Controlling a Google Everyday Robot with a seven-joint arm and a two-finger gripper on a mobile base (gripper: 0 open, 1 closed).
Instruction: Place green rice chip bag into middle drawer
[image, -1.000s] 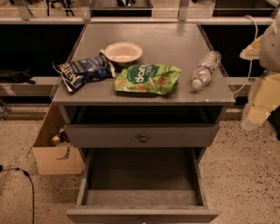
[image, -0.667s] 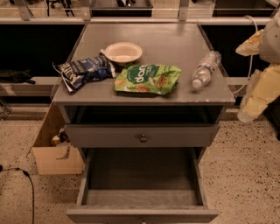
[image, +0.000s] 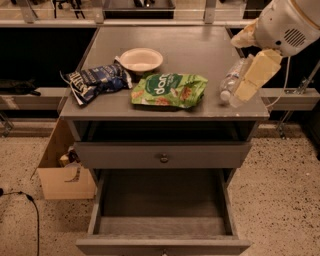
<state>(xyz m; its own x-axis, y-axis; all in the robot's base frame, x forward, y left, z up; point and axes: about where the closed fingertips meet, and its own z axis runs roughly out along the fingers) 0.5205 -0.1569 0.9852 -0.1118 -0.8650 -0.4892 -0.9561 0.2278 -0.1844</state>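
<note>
The green rice chip bag lies flat on the grey cabinet top, near its front edge and just in front of a cream bowl. My gripper hangs from the white arm at the right edge of the top. It is over a plastic bottle and to the right of the bag, not touching the bag. Below the top is a dark gap, then a shut drawer with a round knob. The drawer under it is pulled out.
A dark blue chip bag lies at the left of the top. A cream bowl sits behind the green bag. A clear plastic bottle lies at the right, partly behind my gripper. A cardboard box stands on the floor at left.
The arm and gripper have moved to the left, from beside the cabinet's right edge to over the bottle on the top. The bags, bowl and drawers have not moved.
</note>
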